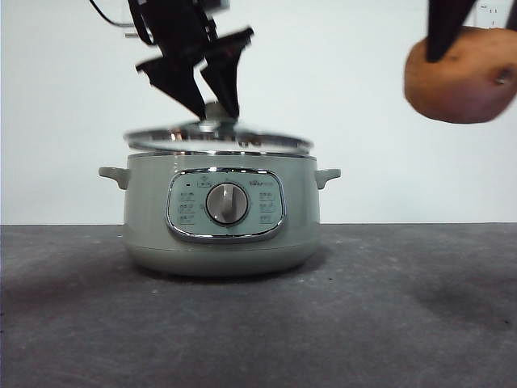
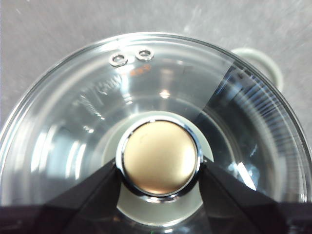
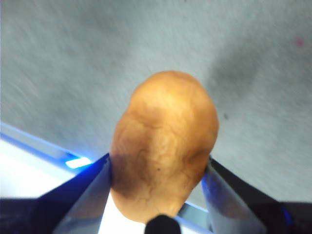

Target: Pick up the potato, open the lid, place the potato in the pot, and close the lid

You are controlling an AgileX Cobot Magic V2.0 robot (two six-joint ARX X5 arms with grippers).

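The pale sage-green pot [image 1: 220, 217] stands on the dark table with its dial facing me. The glass lid [image 1: 218, 139] looks slightly blurred and just above the pot's rim. My left gripper [image 1: 216, 109] comes down from above and is shut on the lid's knob [image 2: 161, 157]; both jaws press its sides in the left wrist view, where the vent holes [image 2: 130, 56] show. My right gripper [image 3: 158, 170] is shut on the orange-brown potato [image 3: 163, 146] and holds it high in the air at the right of the pot [image 1: 462, 74].
A side handle [image 1: 327, 175] sticks out on each side of the pot. The dark grey table [image 1: 404, 307] stretches in front of and to the right of the pot. A pale wall stands behind.
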